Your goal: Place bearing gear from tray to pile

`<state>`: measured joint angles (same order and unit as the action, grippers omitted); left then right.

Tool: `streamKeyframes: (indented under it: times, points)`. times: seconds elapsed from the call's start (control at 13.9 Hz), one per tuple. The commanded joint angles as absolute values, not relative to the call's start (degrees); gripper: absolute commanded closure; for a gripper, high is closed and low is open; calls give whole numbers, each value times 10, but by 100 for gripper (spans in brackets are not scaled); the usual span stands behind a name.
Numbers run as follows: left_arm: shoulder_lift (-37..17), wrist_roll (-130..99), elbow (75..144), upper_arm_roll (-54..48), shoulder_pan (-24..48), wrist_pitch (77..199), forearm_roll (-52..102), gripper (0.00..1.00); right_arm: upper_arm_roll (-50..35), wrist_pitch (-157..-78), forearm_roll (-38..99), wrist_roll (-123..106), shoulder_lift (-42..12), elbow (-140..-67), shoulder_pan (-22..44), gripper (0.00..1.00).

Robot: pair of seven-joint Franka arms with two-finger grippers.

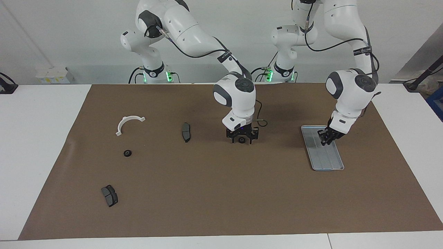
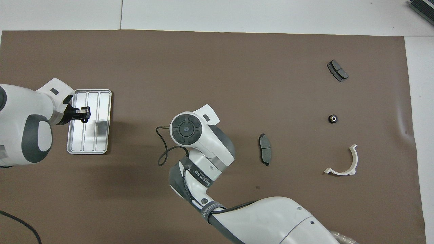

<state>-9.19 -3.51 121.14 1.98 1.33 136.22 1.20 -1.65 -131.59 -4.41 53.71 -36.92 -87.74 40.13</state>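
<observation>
The silver-grey tray (image 1: 328,159) lies toward the left arm's end of the table; it also shows in the overhead view (image 2: 98,135). My left gripper (image 1: 326,139) hangs just over the tray, shut on a small dark bearing gear (image 2: 85,119). My right gripper (image 1: 241,137) is open over the middle of the mat, its fingers astride another bearing gear (image 1: 241,140) that lies on the mat. In the overhead view the right wrist hides that gripper. The pile lies toward the right arm's end: a white half-ring bracket (image 1: 121,124), two brake pads (image 1: 186,131) (image 1: 109,195) and a third gear (image 1: 127,153).
A brown mat (image 1: 221,200) covers the table. In the overhead view the bracket (image 2: 356,161), the pads (image 2: 265,149) (image 2: 337,70) and the gear (image 2: 333,118) are spread well apart. A black cable (image 1: 260,121) loops off the right wrist.
</observation>
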Motion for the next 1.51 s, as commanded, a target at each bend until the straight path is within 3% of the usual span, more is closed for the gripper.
streamKeyframes:
  times: [0.0,0.14,0.43,0.65,0.86,1.08,1.44]
  points:
    - [-92,-44,1209,25,21,1358,11,97,-16,-1315,-57,551,-366,-882,402,56]
    - [-93,-44,1210,25,20,1359,11,97,-16,-1310,-58,549,-366,-882,403,99]
    - [-93,-44,1210,24,22,1361,12,97,-13,-1288,-60,542,-357,-879,397,100]
    - [-94,-88,1208,24,56,1366,13,97,-11,-1280,-61,523,-316,-899,365,100]
    - [-94,-207,1205,25,149,1374,13,97,-12,-1283,-60,461,-248,-961,302,100]
    - [-95,-335,1203,25,248,1382,12,97,-12,-1288,-58,380,-160,-1074,240,100]
    - [-119,-421,1206,25,352,1422,13,96,-13,-1288,-49,247,-96,-1178,158,100]
